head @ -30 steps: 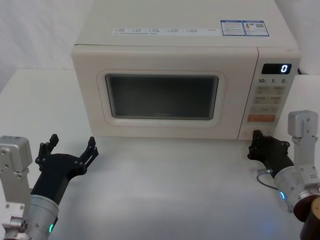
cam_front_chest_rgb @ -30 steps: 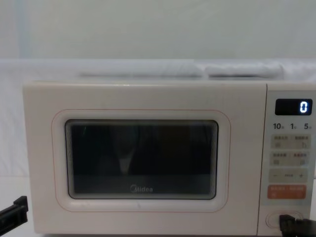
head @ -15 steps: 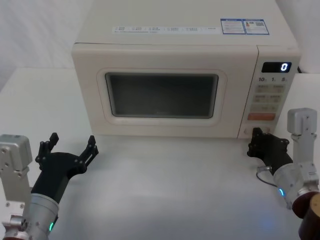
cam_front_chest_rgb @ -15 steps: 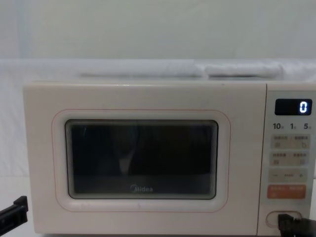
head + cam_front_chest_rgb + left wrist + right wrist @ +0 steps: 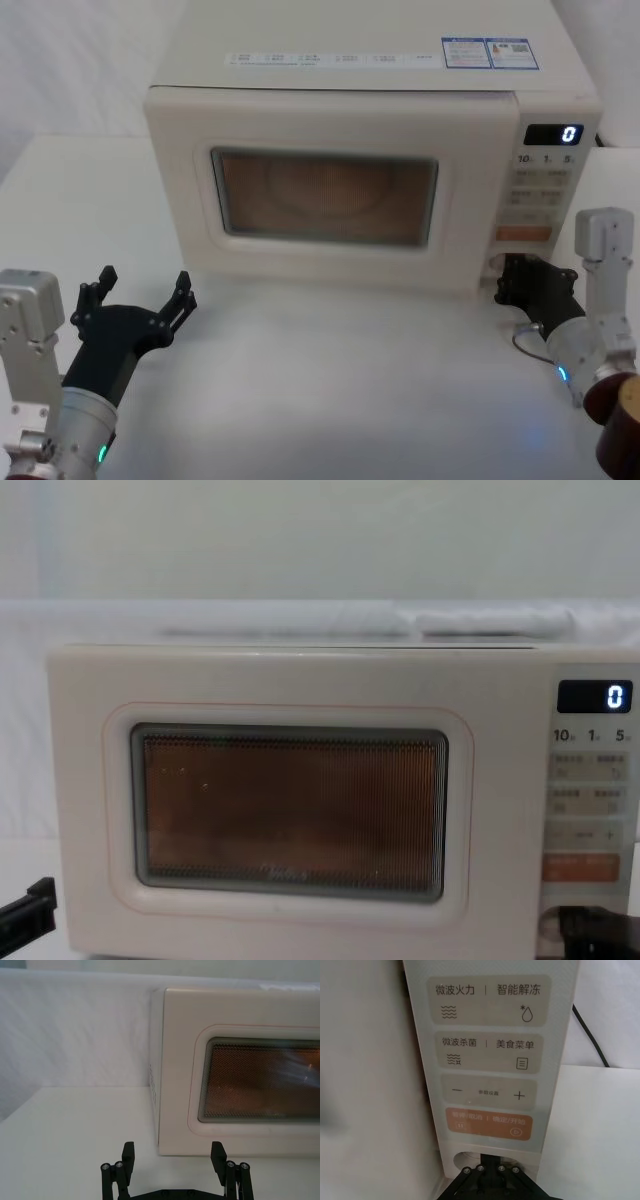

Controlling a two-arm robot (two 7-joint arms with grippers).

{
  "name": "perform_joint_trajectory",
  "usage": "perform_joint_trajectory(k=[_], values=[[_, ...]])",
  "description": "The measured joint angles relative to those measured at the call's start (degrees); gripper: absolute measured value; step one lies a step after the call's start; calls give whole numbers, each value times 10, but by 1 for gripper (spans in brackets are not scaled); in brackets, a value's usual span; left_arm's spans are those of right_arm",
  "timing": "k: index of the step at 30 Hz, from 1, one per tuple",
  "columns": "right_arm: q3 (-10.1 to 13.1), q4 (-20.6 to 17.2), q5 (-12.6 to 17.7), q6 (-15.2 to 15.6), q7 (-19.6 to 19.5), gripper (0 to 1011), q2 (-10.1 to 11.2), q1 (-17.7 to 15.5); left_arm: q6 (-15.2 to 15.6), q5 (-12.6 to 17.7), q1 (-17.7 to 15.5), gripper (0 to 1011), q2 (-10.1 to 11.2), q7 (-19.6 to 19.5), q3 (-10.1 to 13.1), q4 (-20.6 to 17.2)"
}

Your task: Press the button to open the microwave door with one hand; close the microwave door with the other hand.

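Observation:
The cream microwave door (image 5: 320, 190) stands slightly ajar, its right edge swung out toward me, and its window (image 5: 290, 815) glows orange from the lit inside. My right gripper (image 5: 515, 275) is shut, with its tips (image 5: 488, 1167) pressed on the wide cream button (image 5: 465, 1155) at the bottom of the control panel (image 5: 545, 185). The fingers cover most of the button. Out in front of the door's left end, my left gripper (image 5: 143, 285) is open and empty above the table. The left wrist view shows that gripper (image 5: 172, 1152) facing the door's (image 5: 260, 1085) lower left corner.
The microwave sits at the back of a white table (image 5: 330, 380). The display (image 5: 553, 134) reads 0. An orange key (image 5: 490, 1124) lies just above the button. A black power cable (image 5: 590, 1035) runs behind the microwave on the right.
The door has popped out from the microwave's front and the inside light has come on. My right gripper has pushed in slightly on the button. The left arm has not moved.

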Motion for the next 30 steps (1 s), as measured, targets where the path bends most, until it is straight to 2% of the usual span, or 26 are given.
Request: perform_joint_trajectory(k=[16,30], values=[[0,21,6,-9,5,0,2,15,0,0,0,1001,0,0,0,0],[-1,-17,6,4,5,0,11,-15,0,0,0,1001,0,0,0,0]])
